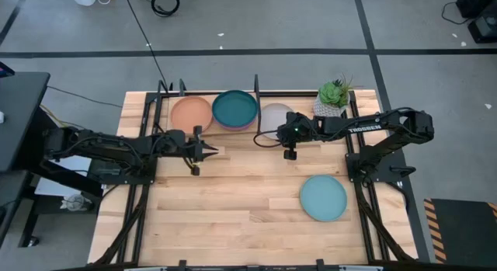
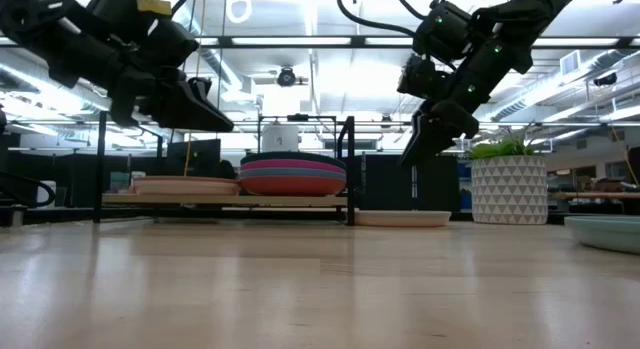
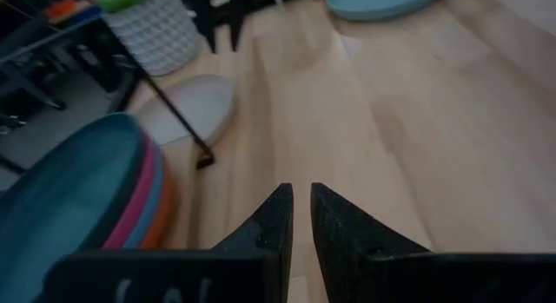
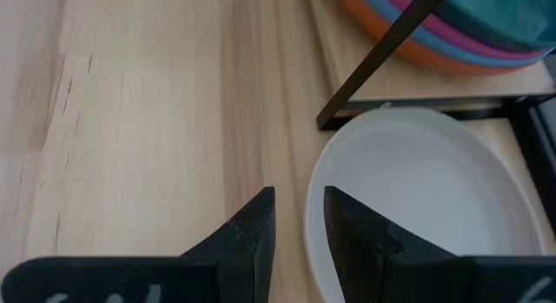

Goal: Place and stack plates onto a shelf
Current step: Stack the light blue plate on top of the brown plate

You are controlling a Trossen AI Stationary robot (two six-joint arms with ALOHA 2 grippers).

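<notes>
1. Hanging above the table, the right gripper [image 1: 290, 154] is empty, and its two fingers sit close together with a thin gap.
2. Just past its tips lies the cream-white plate [image 4: 417, 199], flat on the table. It rests beside the right end post of the shelf [image 1: 256, 88], not on the board.
3. This plate is round, so it has no long side. The gripper faces its near edge.
4. The right arm is much nearer to it than the left arm.
5. The left gripper [image 1: 193, 152] floats near the shelf's front, empty, with its fingers nearly together too.
6. On the shelf, the dark teal plate [image 1: 234, 108] tops a stack, and the peach plate [image 1: 191, 113] sits to its left.
7. The light blue plate [image 1: 323, 198] waits on the near right of the table.
8. The low view shows pink, blue and orange rims in the stack [image 2: 292, 176]. The high view hides most of those under the teal one.
</notes>
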